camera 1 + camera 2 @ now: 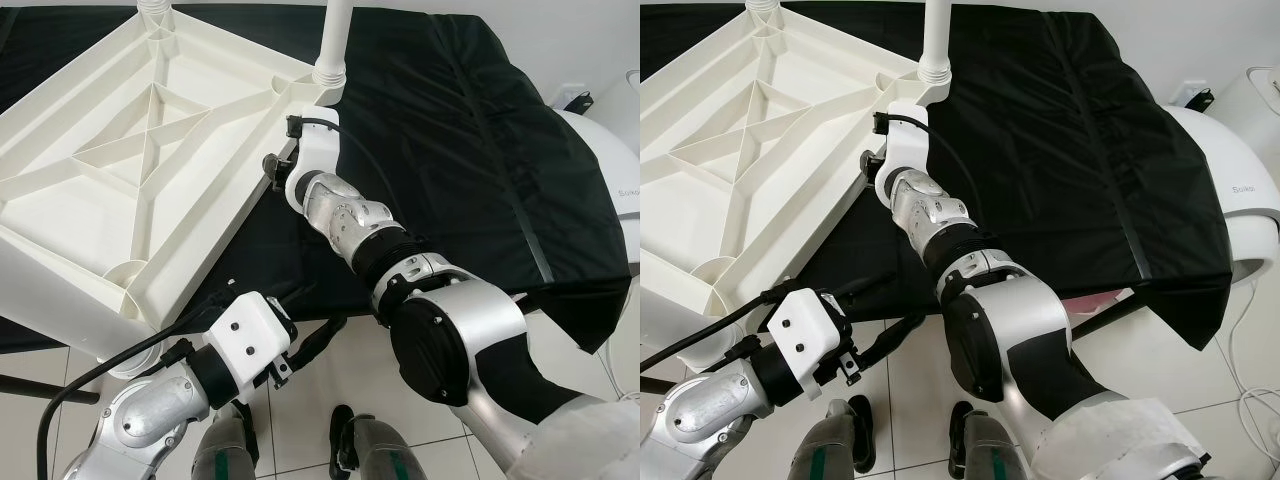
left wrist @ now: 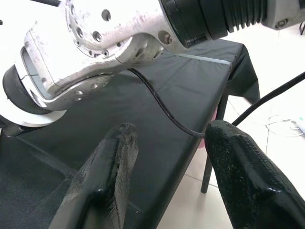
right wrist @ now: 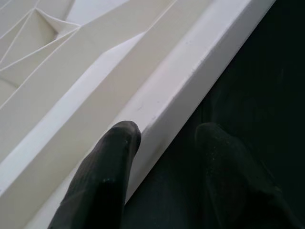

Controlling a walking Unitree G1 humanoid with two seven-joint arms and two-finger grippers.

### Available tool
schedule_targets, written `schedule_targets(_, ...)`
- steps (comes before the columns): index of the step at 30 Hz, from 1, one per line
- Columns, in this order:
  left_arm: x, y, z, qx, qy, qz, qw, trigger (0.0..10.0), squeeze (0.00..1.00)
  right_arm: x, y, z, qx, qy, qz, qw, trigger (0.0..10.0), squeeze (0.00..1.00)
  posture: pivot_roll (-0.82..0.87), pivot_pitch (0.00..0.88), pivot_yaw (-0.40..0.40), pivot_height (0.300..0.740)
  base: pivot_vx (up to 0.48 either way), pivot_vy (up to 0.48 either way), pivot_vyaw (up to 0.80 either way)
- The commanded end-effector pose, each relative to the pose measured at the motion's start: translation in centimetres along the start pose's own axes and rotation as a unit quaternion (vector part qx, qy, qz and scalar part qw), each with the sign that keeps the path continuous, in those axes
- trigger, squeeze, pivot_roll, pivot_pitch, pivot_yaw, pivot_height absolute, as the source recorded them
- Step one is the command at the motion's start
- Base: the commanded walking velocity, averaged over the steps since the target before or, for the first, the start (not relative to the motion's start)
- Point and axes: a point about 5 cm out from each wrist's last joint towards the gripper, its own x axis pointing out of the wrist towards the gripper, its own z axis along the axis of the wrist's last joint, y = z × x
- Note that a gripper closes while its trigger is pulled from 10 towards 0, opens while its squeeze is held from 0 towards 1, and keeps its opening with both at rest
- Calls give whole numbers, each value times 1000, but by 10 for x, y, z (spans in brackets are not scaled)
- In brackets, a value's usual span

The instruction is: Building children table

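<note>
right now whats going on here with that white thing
A humanoid robot is assembling a children's table. The white tabletop lies upside down on a black-covered surface, with two legs already standing up at its far corners. The right end effector straddles the tabletop's rim, fingers open. The left end effector hangs open below the near edge, holding nothing.

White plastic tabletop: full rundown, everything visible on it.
The white plastic tabletop lies upside down on the black-covered table, its ribbed underside up with diagonal cross-bracing and round corner sockets. Two white tube legs stand in its far corners; a third stands in the near corner. That near corner overhangs the table edge. The right gripper straddles its side rim, one finger on each side.
</note>
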Motion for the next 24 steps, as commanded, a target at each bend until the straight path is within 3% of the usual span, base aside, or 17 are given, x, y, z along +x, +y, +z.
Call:
schedule_targets(1, 0, -3, 2, -3, -5, 10, 1000, 10000, 0, 0, -8, -31, 26, 79, -24, 996, 10000, 0, 113, 257, -122, 740, 0, 0, 0)
schedule_targets(2, 0, -3, 2, -3, -6, 10, 1000, 10000, 0, -1, -8, -31, 38, 85, -25, 995, 4667, 0, 113, 257, -122, 740, 0, 0, 0)
schedule_targets(4, 0, -3, 2, -3, -6, 10, 1000, 10000, 0, -1, -8, -31, 38, 85, -25, 995, 4667, 0, 113, 257, -122, 740, 0, 0, 0)
schedule_targets(5, 0, -3, 2, -3, -6, 10, 1000, 10000, 0, -1, -10, -30, 42, 87, -29, 995, 2627, 0, 113, 257, -122, 740, 0, 0, 0)
schedule_targets(6, 0, -3, 3, -3, -7, 10, 1000, 10000, 0, -1, -12, -29, 48, 88, -33, 994, 2157, 0, 113, 257, -122, 740, 0, 0, 0)
schedule_targets(8, 1, -3, 3, -3, -7, 10, 1000, 10000, 0, -1, -15, -28, 57, 88, -41, 994, 196, 0, 112, 249, -122, 740, 0, 0, 0)
schedule_targets(12, 1, -4, 3, -2, -7, 10, 1000, 10000, 0, 0, -18, -27, 58, 85, -45, 994, 0, 0, 115, 247, -121, 740, 0, 0, 0)
schedule_targets(19, 1, -4, 3, -1, -6, 11, 1000, 10000, 0, -1, -28, -24, 66, 79, -70, 992, 0, 0, 115, 251, -119, 740, 0, 0, 0)
schedule_targets(20, 1, -4, 3, -1, -6, 11, 1000, 10000, 0, -1, -29, -24, 66, 78, -72, 992, 1725, 0, 114, 253, -118, 740, 0, 0, 0)
schedule_targets(22, 1, -4, 4, -1, -6, 11, 1000, 10000, 0, -1, -30, -24, 66, 78, -72, 992, 1725, 0, 114, 253, -118, 740, 0, 0, 0)
schedule_targets(23, 1, -4, 4, -3, -7, 11, 1000, 10000, 0, 0, -30, -23, 62, 71, -67, 993, 10000, 1000, 111, 255, -115, 740, 0, 0, 0)
schedule_targets(24, 1, -4, 4, -3, -7, 11, 1000, 10000, 0, 0, -30, -23, 62, 71, -67, 993, 10000, 1000, 111, 255, -115, 740, 0, 0, 0)
